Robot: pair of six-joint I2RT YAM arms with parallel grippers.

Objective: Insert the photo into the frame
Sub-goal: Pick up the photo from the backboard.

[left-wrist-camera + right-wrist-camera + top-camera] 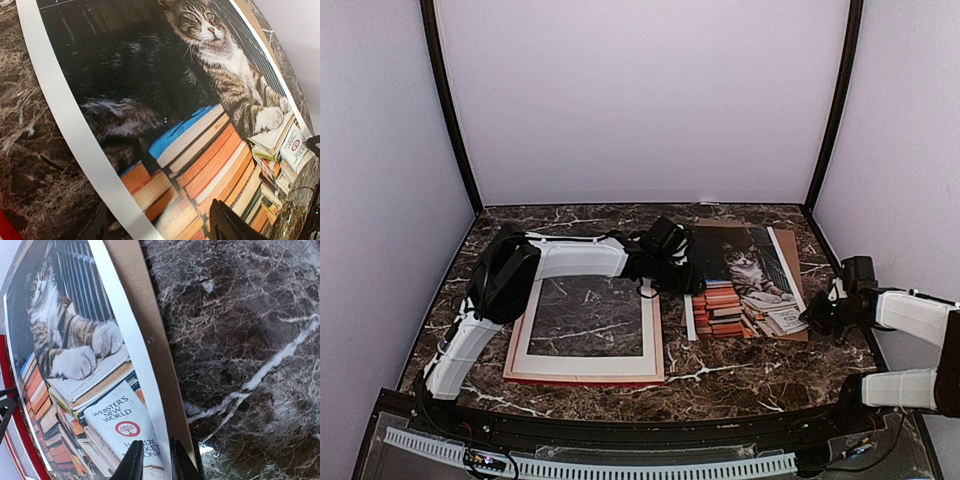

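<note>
The thin red rectangular picture frame lies flat near-left on the white-veined dark marble tabletop, walled in by pale lilac walls, beside the cat-and-books photo print. The left gripper gapes empty over that print. The right gripper has nearly closed jaws straddling its white border, and I cannot tell if they grip it.

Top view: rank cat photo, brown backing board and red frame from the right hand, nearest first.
1-2. Cat-and-books photo print and brown cardboard backing board under it: both at the right hand, too close to call.
3. Thin red rectangular picture frame: far left, beyond the photo.

Cat photo lying flat, red frame beside it, left
</note>
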